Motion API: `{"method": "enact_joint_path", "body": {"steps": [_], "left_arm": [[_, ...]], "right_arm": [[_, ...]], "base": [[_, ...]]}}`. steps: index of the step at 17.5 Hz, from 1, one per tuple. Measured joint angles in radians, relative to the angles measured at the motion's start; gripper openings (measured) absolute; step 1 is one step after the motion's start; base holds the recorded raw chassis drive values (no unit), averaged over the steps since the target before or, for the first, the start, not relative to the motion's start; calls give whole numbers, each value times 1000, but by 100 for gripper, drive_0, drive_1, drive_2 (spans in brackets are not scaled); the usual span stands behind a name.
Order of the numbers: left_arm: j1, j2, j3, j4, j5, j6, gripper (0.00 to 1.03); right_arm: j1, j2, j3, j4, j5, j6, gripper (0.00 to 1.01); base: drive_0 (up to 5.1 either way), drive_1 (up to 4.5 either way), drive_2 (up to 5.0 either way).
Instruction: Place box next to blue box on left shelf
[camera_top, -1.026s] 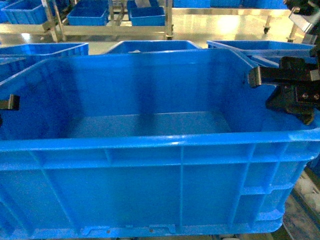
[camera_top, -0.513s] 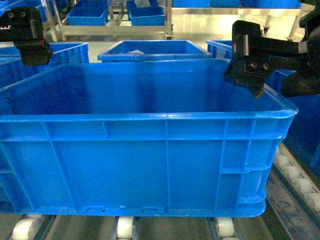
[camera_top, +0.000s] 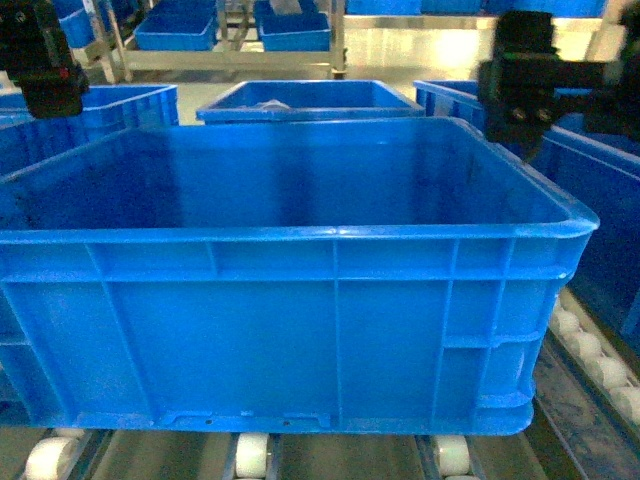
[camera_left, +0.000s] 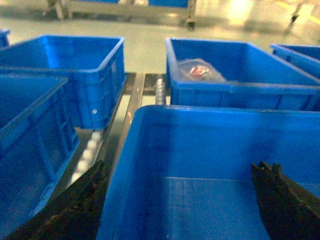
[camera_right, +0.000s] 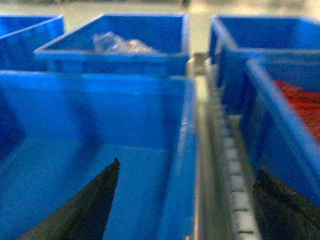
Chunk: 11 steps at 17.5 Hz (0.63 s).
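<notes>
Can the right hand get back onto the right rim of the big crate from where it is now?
Probably yes. The right hand hangs open just above and behind the crate's right rim, with nothing between them. The neighbouring crate on the right stands apart across a strip of rollers, leaving some room outside the rim.

The right gripper (camera_top: 530, 85), at two o'clock in the head view, was motion-blurred, so its jaw gap could not be read. The left gripper (camera_top: 45, 60) at ten o'clock was cut by the frame's edge. The box (camera_top: 300, 300) hid most of the left shelf (camera_top: 250, 455).
</notes>
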Motion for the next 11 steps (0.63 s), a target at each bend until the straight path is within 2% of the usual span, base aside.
{"method": "enact_joint_path", "body": {"steps": [1, 2, 3, 4, 6, 7, 11], "left_arm": [[5, -16, -98, 156, 24, 22, 78], [13, -60, -209, 266, 32, 37, 65], [22, -112, -275, 325, 37, 44, 53], [28, -169, -322, 347, 44, 45, 40], [79, -258, -439, 344, 96, 45, 13], [88, -298, -481, 338, 94, 43, 1], [82, -479, -597, 278, 101, 45, 2]], "right_arm": [[-18, -40, -137, 187, 60, -47, 72], [-63, -90, -258, 344, 64, -76, 59], [-100, -149, -325, 440, 56, -88, 46], [-111, -217, -380, 467, 27, -93, 33], [-152, -301, -498, 457, -22, -103, 6], [-176, -345, -541, 446, -33, -106, 2], [-223, -530, -650, 381, -90, -106, 1]], "base": [[0, 0, 0], [0, 0, 0], [0, 0, 0], [0, 0, 0], [0, 0, 0], [0, 0, 0], [0, 0, 0]]}}
